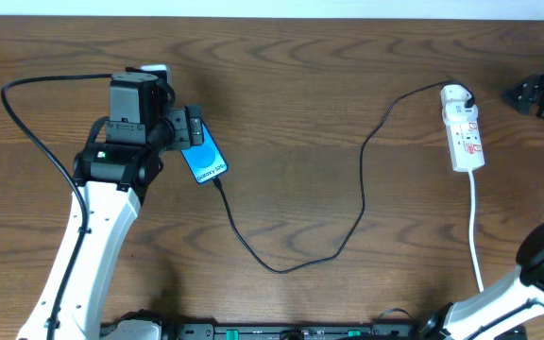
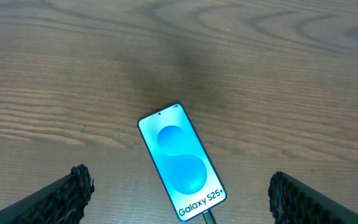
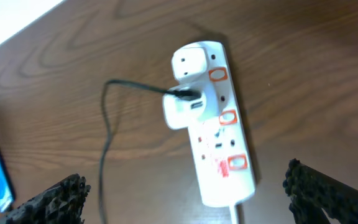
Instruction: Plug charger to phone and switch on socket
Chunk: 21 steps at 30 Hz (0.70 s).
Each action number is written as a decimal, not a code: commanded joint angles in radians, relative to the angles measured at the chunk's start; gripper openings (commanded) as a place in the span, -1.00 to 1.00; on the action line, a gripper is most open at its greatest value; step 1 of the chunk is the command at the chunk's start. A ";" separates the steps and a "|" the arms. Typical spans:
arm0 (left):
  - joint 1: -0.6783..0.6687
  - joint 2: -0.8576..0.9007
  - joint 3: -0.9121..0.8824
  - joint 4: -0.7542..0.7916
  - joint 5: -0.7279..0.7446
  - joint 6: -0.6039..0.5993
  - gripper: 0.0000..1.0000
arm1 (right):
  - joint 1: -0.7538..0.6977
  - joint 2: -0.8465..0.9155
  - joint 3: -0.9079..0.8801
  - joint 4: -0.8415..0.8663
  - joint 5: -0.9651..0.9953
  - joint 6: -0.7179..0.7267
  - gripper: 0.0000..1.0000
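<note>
The left arm (image 1: 83,236) reaches toward the phone, and the left gripper (image 2: 179,183) has its jaws wide apart. The right gripper (image 3: 184,182), on the right side, also has its jaws spread.

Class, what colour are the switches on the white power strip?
Orange-red switches on the socket; shown best in the right wrist view.

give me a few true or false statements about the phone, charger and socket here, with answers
The phone lies screen up on the table, lit blue. True.
The left claw is shut on the phone. False: it is open, fingers clear of the phone.
The charger runs from the socket to the phone's bottom edge. True.
The socket's cord is black. False: it is white.
The right claw is open. True.
</note>
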 commanded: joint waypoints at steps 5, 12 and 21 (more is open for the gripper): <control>0.005 0.007 0.011 0.000 -0.013 0.013 0.85 | 0.032 0.181 0.014 0.067 -0.040 -0.063 0.99; 0.005 0.007 0.011 0.000 -0.013 0.013 0.85 | 0.050 0.272 0.013 0.075 -0.053 -0.134 0.99; 0.005 0.007 0.011 -0.002 -0.013 0.013 0.85 | 0.099 0.287 0.013 0.120 -0.059 -0.144 0.99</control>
